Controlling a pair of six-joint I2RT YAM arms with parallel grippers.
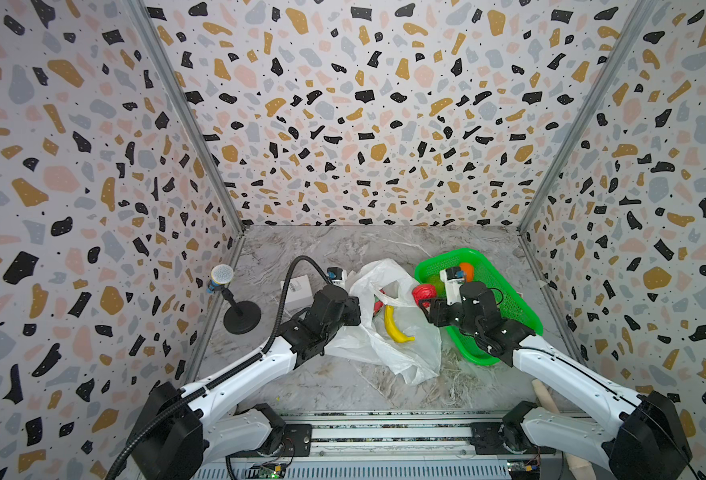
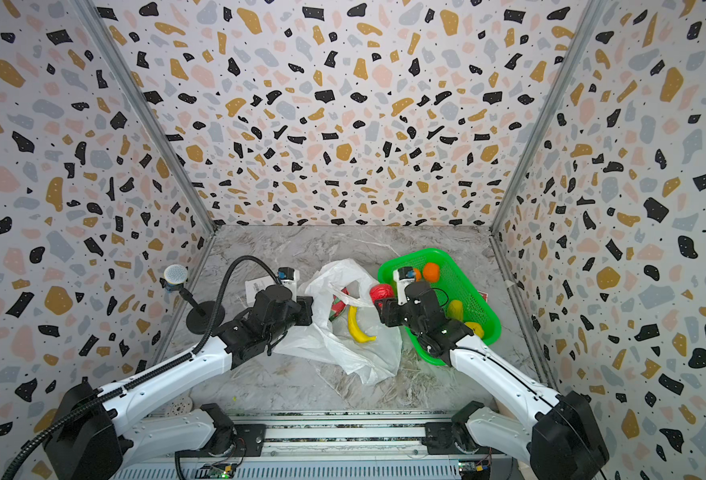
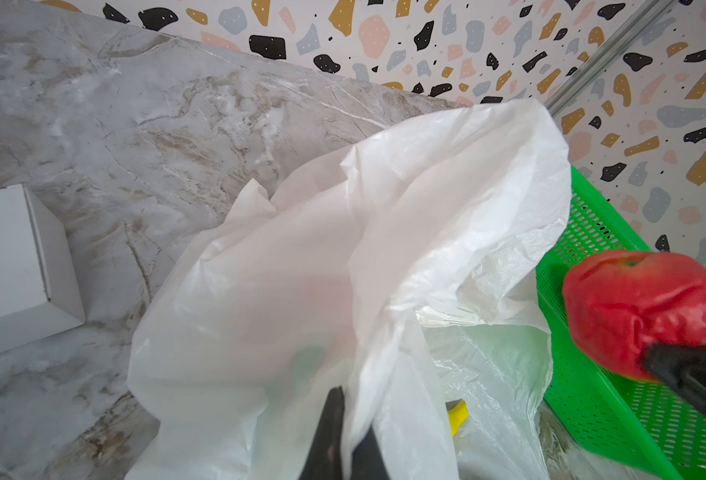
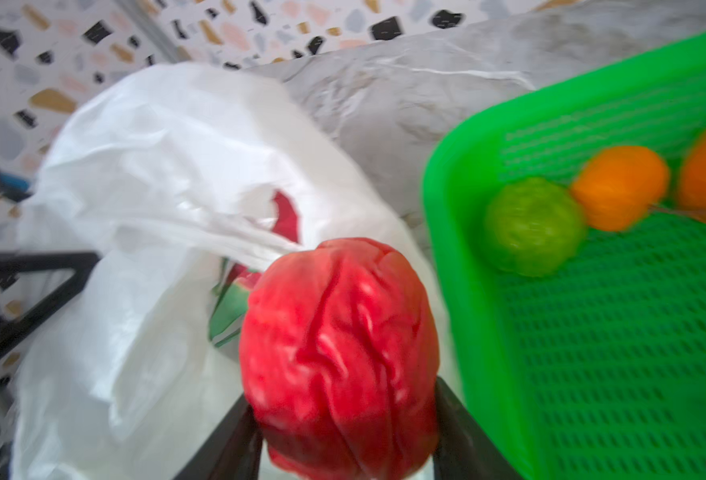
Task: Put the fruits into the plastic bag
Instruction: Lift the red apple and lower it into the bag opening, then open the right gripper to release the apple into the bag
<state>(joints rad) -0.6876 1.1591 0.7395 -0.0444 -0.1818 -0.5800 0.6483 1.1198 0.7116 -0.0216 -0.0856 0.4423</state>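
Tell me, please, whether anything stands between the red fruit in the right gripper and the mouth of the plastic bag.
Only the plastic bag's own handle loop, stretched across the open mouth just in front of the red fruit held by the right gripper. Nothing else visibly blocks the way.

You are looking down into a small booth closed on three sides. The back wall (image 1: 364,124), left wall (image 1: 72,208) and right wall (image 1: 655,187) all carry the same pale terrazzo print, with black, ochre, pink and grey-blue chips. Two grey metal posts (image 1: 185,116) run up the corners where the walls meet. The floor of the booth is a grey marble-look tabletop (image 1: 343,245) with white and brownish veins. A metal rail (image 1: 384,432) runs along its near edge. By the left wall you can see a small microphone (image 1: 222,276) on a round black base (image 1: 241,318). The light is bright and even, and the shadows are soft.
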